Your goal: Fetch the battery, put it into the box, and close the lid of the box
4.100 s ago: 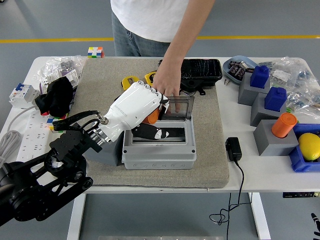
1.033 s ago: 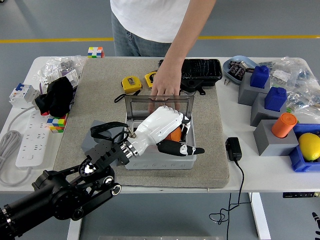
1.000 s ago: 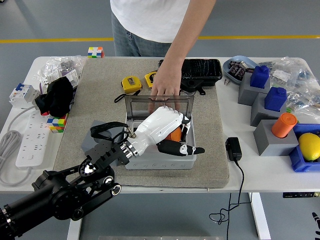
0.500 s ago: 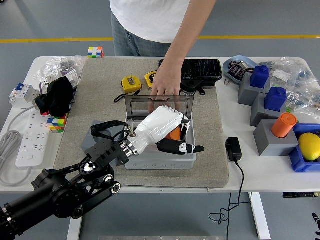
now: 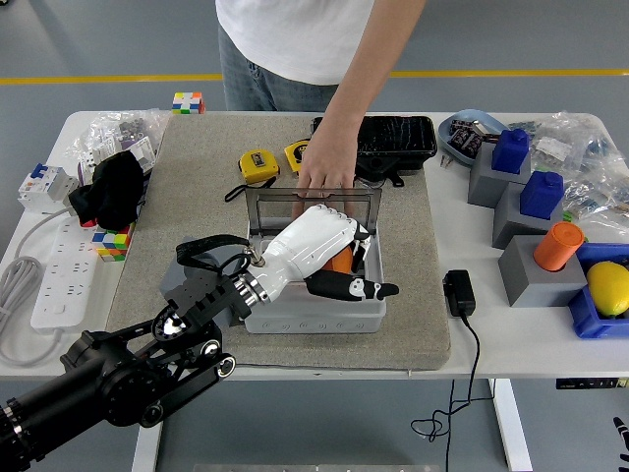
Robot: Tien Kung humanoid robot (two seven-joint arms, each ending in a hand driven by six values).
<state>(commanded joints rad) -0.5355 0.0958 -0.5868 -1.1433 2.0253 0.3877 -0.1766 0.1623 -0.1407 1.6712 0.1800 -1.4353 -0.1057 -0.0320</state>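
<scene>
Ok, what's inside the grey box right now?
The left robot hand reaches into the grey box, holding an orange battery. The robot hand covers the rest of the inside.

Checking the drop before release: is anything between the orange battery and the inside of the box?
Nothing visible. The left robot hand holds the battery over the open box; a person's hand holds the lid upright behind.

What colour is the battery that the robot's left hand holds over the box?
Orange. The battery shows partly under the left hand, in the head view.
</scene>
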